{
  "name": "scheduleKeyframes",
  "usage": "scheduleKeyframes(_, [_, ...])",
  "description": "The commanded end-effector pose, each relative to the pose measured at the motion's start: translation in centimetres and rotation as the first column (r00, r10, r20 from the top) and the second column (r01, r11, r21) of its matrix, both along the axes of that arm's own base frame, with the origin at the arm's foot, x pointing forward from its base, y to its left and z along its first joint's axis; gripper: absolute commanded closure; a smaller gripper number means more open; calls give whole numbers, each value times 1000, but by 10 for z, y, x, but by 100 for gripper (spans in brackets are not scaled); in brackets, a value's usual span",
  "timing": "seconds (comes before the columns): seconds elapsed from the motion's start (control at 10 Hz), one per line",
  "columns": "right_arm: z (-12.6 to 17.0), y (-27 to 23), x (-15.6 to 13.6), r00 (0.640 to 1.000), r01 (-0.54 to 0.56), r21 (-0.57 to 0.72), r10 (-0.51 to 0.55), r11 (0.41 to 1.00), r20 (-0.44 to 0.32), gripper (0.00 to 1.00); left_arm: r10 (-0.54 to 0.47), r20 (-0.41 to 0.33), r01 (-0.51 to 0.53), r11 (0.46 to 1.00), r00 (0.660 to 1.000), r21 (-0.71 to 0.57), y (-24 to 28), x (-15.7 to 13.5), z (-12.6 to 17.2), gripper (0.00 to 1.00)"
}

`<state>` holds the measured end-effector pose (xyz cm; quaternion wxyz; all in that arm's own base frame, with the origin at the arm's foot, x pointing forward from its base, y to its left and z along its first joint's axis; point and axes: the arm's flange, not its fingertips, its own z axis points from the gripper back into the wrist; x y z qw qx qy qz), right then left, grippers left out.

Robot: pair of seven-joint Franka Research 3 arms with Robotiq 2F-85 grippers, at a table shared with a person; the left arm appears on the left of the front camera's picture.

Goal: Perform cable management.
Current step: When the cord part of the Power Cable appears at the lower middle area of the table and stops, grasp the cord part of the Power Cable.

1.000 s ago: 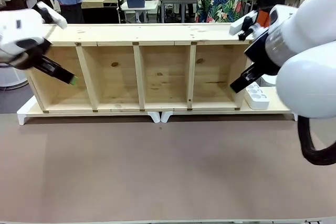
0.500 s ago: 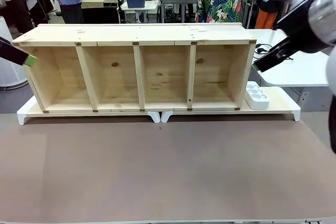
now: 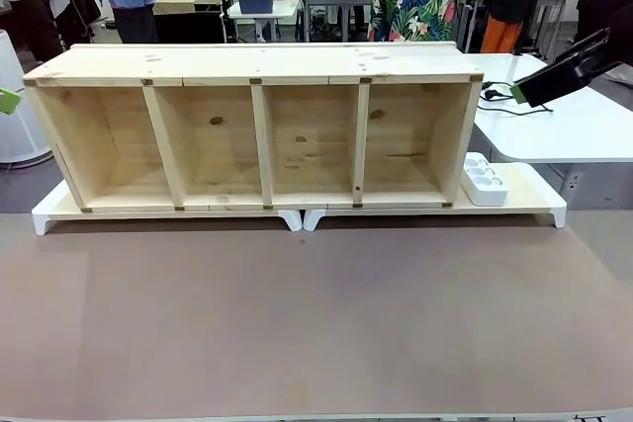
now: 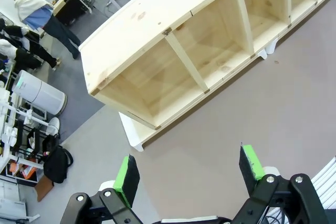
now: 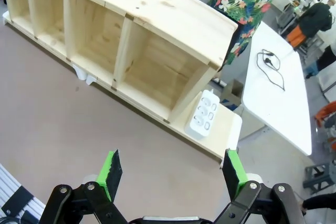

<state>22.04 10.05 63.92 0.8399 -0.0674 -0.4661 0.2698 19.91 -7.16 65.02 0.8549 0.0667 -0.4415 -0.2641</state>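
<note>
A thin black cable [image 3: 497, 97] lies loose on the white side table [image 3: 574, 130] behind the shelf's right end, and its link to the power strip is hidden. In the right wrist view the cable [image 5: 272, 66] curls on that table top. The white power strip [image 3: 483, 181] rests on the white riser beside the wooden shelf [image 3: 262, 64]; from above, the power strip [image 5: 205, 116] is far below my right gripper [image 5: 172, 167], which is open and holds nothing. High up, left of the shelf's left end, my left gripper [image 4: 189, 167] is open and holds nothing.
The four-bay shelf stands on two white risers [image 3: 297, 216] at the far side of the brown table [image 3: 316, 323]. At the frame edges show a left green fingertip [image 3: 7, 99] and my right gripper [image 3: 524, 92]. People stand among tables behind.
Both arms have pulled away from the shelf's ends, up and outward, the left to the picture's left edge and the right to the upper right corner. The power strip has not moved.
</note>
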Motion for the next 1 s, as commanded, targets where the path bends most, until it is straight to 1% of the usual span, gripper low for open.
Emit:
scheduleKeyframes(0.0, [-24, 5, 3, 1000, 10, -6, -11, 1000, -17, 0, 13, -3, -12, 999, 1000, 47, 1, -8, -57, 0])
scheduleKeyframes(0.1, [0, 0, 0, 1000, 0, 0, 0, 1000, 0, 0, 0, 0, 0, 1000, 1000, 0, 0, 0, 0, 0])
scheduleKeyframes(0.9, [0, 0, 0, 1000, 0, 0, 0, 1000, 0, 0, 0, 0, 0, 1000, 1000, 0, 0, 0, 0, 0])
